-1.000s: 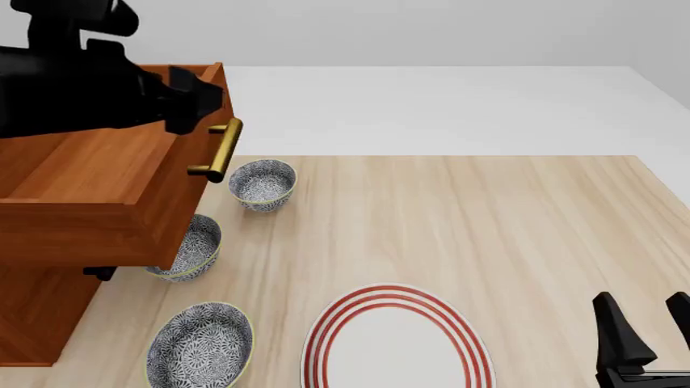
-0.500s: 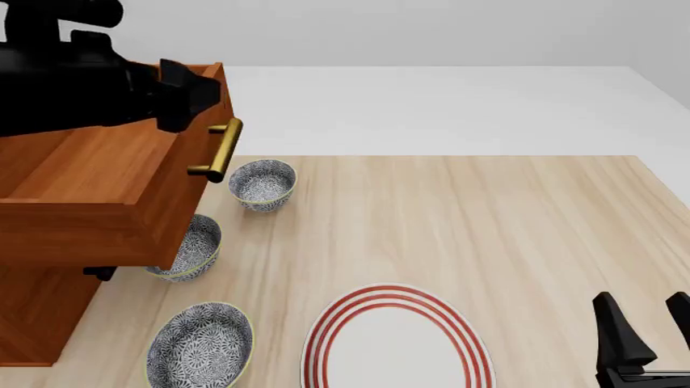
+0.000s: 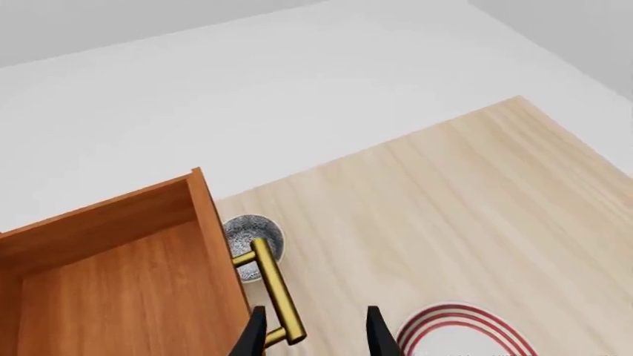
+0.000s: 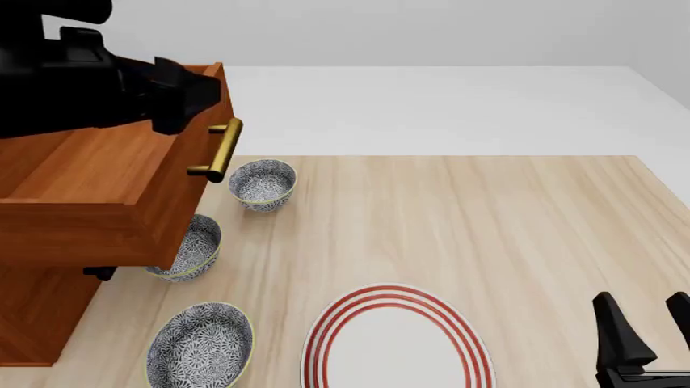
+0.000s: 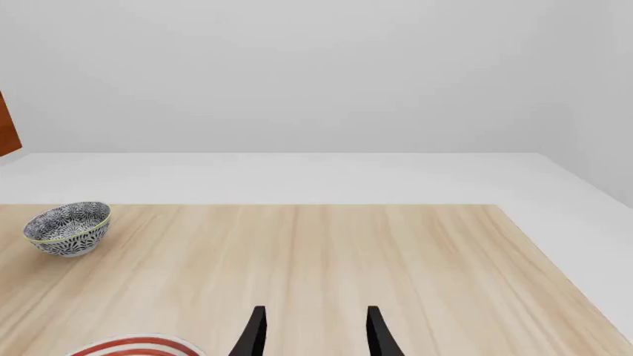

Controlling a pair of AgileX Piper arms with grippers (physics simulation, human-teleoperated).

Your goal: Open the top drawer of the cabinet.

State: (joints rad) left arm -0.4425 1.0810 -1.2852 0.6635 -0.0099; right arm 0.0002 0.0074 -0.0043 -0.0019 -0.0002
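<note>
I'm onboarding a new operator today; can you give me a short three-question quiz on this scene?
1. True or false: the top drawer is pulled out of the cabinet.
2. How many patterned bowls stand on the table? A) two B) three C) four
3. Fill in: the left tool is open, and the brass ____ lies beside it, not gripped.

Key
1. True.
2. B: far bowl, middle bowl, near bowl.
3. Handle.
</note>
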